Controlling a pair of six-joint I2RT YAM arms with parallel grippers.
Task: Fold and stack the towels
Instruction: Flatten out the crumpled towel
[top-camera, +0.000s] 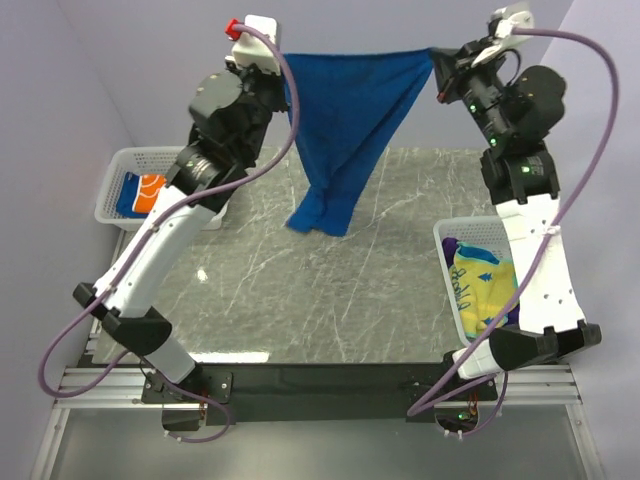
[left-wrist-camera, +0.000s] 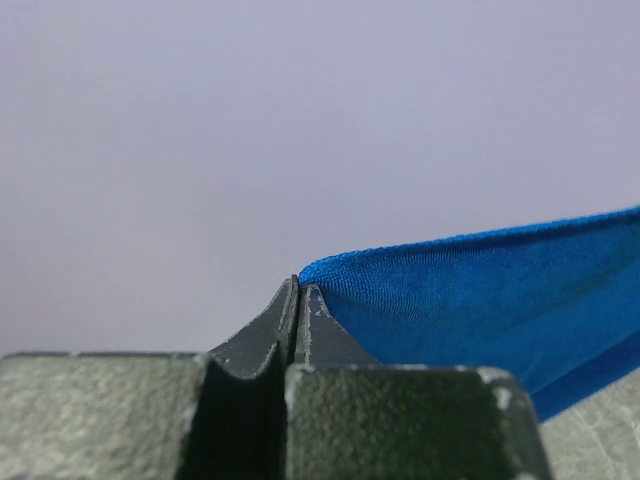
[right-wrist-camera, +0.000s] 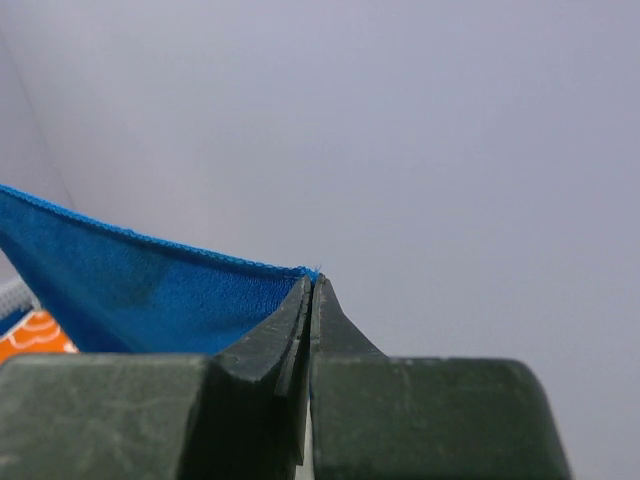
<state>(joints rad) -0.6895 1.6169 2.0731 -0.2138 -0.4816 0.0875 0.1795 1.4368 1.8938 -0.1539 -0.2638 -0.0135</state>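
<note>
While two mesh baskets (top-camera: 127, 158) flank the table (top-camera: 300, 300), one royal blue towel (top-camera: 350, 110) hangs stretched. Left gripper (top-camera: 283, 58) and right gripper (top-camera: 436, 55) each pinch a top corner

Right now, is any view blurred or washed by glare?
Top external: sharp, small glare spots on the grey marble-patterned table. Left wrist: plain royal blue cloth towel and left hand crisp, no glare. Right wrist: towel and right hand likewise.
</note>
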